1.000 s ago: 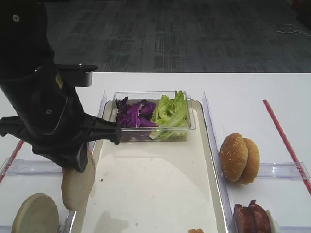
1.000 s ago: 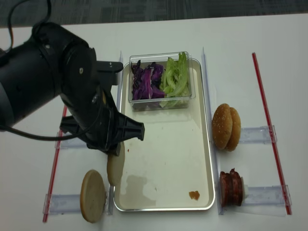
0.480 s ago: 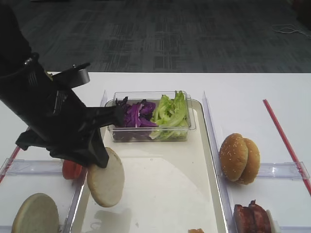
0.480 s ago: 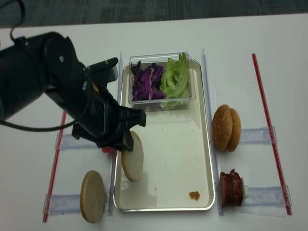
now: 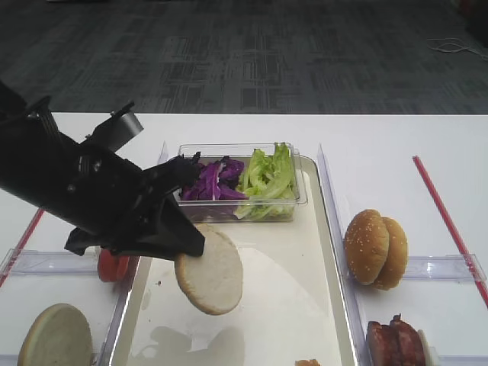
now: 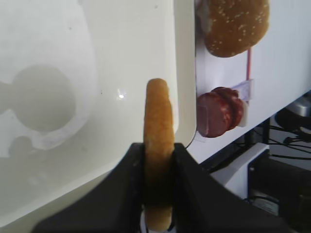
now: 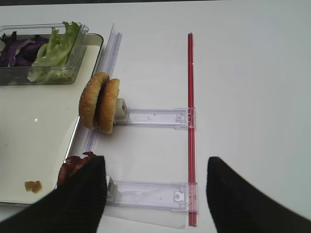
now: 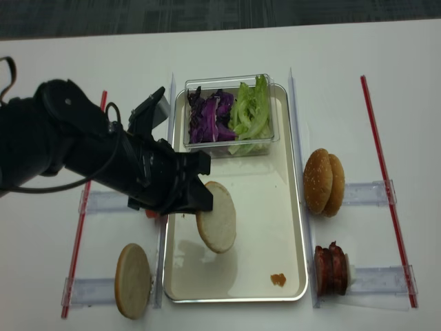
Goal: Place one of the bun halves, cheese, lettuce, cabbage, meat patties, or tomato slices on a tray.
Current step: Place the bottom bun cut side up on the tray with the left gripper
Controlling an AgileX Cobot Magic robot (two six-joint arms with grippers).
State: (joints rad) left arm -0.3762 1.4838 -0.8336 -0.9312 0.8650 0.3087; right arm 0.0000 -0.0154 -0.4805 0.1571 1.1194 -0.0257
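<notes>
fingers: the left gripper [image 6: 158, 182] is clamped tight on a bun half [image 8: 216, 225], one black finger [image 6: 127, 189] flat on each face, so the jaws sit only as far apart as the bun is thick.

held bun: it hangs above the tray [image 8: 278, 207] floor, cream cut face out toward the camera in the high view, tipped up on edge rather than lying flat. Looks like it's carried that way because it got pinched across its thickness, so it probably needs laying down before letting go.

where over the tray: about 7 o'clock of tray centre, off the floor, with its shadow pooled below it.

other bun half: a second one [image 8: 132, 280] stands on its rack outside the tray, at 8 o'clock from the held one.

salad box: clear box [image 8: 264, 142] with purple cabbage [image 8: 209, 117] and lettuce [image 8: 251, 110] sits at the tray's 12 o'clock end, well apart from the bun.

right of the tray: sesame buns [image 8: 326, 182] at 3 o'clock, meat patties [image 8: 332, 268] at 5 o'clock, both on edge in racks.

tomato: a bit of red tomato slices [image 5: 113, 265] peeks out under the arm.

right gripper: the right gripper [image 7: 153, 194] is spread wide, nothing between its fingers, parked over the table by the patties.
</notes>
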